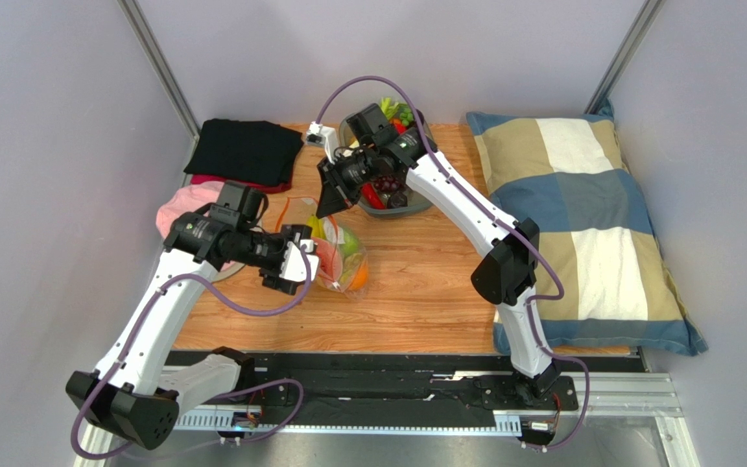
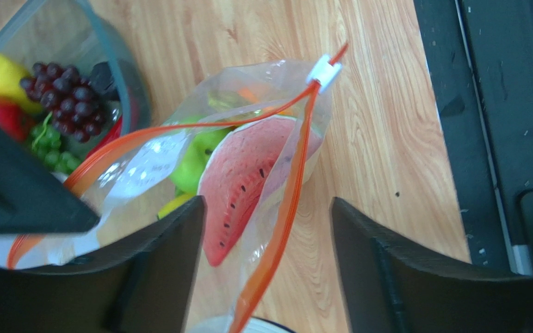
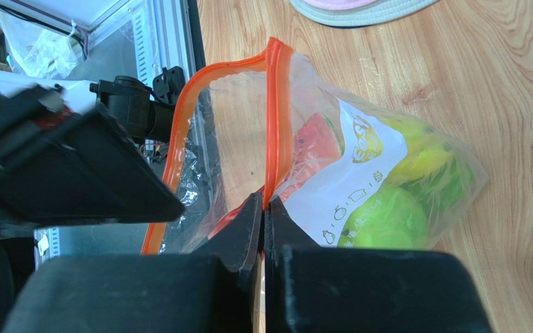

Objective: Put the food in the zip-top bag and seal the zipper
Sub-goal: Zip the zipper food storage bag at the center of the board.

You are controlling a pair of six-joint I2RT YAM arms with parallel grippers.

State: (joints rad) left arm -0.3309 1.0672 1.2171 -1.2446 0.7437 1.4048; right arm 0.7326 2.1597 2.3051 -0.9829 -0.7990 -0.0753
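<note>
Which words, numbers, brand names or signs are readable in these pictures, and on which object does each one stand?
No text can be read in any of the three views.
White label on the zip-top bag: it carries only a yellowish emblem and a row of small outline icons, with no legible letters. In the left wrist view it is blurred.

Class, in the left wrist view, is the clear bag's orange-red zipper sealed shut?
No, the orange-red zipper has two strips spread apart from the white slider tab.
</note>
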